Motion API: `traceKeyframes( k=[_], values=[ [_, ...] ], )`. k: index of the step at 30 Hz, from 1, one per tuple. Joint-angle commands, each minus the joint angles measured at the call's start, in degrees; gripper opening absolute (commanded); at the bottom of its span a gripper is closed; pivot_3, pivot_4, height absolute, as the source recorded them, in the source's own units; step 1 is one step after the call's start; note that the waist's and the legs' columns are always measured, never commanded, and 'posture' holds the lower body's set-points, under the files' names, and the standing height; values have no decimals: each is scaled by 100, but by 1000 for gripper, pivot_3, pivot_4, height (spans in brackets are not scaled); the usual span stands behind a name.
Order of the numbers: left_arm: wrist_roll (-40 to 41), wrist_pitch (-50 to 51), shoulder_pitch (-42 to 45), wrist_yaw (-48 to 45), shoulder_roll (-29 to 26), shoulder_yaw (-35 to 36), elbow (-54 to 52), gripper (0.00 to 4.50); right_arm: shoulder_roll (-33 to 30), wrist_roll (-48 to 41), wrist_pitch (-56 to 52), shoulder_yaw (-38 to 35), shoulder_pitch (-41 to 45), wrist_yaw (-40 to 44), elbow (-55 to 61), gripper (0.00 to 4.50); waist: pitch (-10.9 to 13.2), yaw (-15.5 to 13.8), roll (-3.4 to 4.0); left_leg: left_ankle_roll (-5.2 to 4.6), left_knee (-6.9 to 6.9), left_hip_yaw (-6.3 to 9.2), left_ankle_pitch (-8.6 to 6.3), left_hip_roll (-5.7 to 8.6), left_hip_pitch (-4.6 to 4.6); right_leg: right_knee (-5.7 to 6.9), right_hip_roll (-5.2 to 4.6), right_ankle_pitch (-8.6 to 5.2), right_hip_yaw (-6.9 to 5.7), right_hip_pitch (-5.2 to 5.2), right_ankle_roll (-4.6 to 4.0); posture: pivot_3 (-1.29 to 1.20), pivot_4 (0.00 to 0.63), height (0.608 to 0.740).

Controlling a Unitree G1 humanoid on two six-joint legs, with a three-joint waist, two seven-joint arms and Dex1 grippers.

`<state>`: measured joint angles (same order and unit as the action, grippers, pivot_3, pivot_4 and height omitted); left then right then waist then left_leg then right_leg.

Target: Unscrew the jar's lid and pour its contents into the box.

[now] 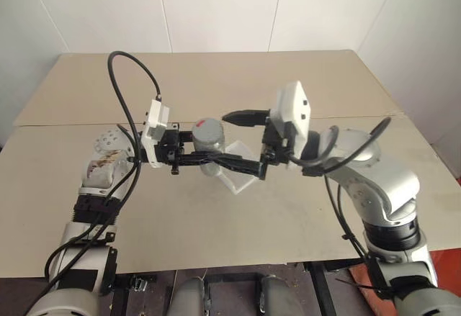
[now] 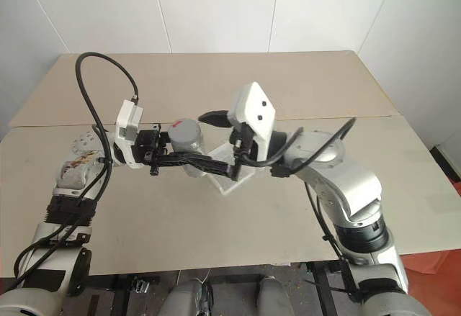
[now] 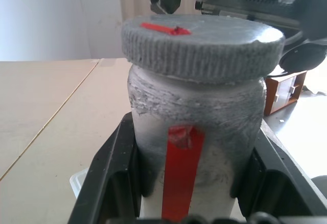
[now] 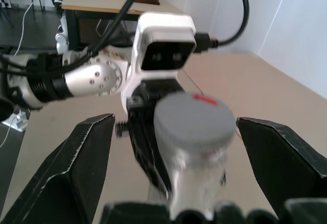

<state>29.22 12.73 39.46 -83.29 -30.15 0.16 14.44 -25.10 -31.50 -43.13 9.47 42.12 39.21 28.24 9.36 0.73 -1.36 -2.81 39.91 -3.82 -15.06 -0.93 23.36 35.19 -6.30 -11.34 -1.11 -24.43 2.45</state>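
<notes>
ribbed matt lid (image 3: 202, 43) (grey), frosted jar (image 3: 196, 117)

Jar (image 1: 208, 137) above box (image 1: 241, 181), between both tools.

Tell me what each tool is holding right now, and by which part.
The left tool clamps the jar by its body, below the lid. The right tool is open around the lid, holding nothing.

No readable text, brand or number on anything, jar (image 3: 196, 122) included.
</notes>
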Motion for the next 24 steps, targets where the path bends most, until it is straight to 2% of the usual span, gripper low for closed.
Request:
traceKeyframes(
  k=[1, 10, 24],
  values=[
    [62, -35, 23, -20, -20, 51, -185, 1922, 177, 97, -141, 11, 281, -332, -13, 4454, 0, -1, 0, 0, 0, 0, 0, 0, 0, -1, 0, 0, 0, 1, 0, 0, 150, 740],
    [70, -15, -29, -19, -60, 68, -243, 1922, 427, 322, -255, 186, 427, -561, -290, 4454, 0, -4, 0, 0, 0, -1, 0, 0, 3, -3, 0, 0, -2, 1, 0, 0, 150, 740],
    [69, -28, -48, -16, -94, 65, -253, 1922, 120, 158, -272, -3, 218, -342, -189, 4454, 0, -3, 0, 0, 0, 0, 0, 0, 2, -3, 0, 0, -2, 1, 0, 0, 150, 740]
  ],
)
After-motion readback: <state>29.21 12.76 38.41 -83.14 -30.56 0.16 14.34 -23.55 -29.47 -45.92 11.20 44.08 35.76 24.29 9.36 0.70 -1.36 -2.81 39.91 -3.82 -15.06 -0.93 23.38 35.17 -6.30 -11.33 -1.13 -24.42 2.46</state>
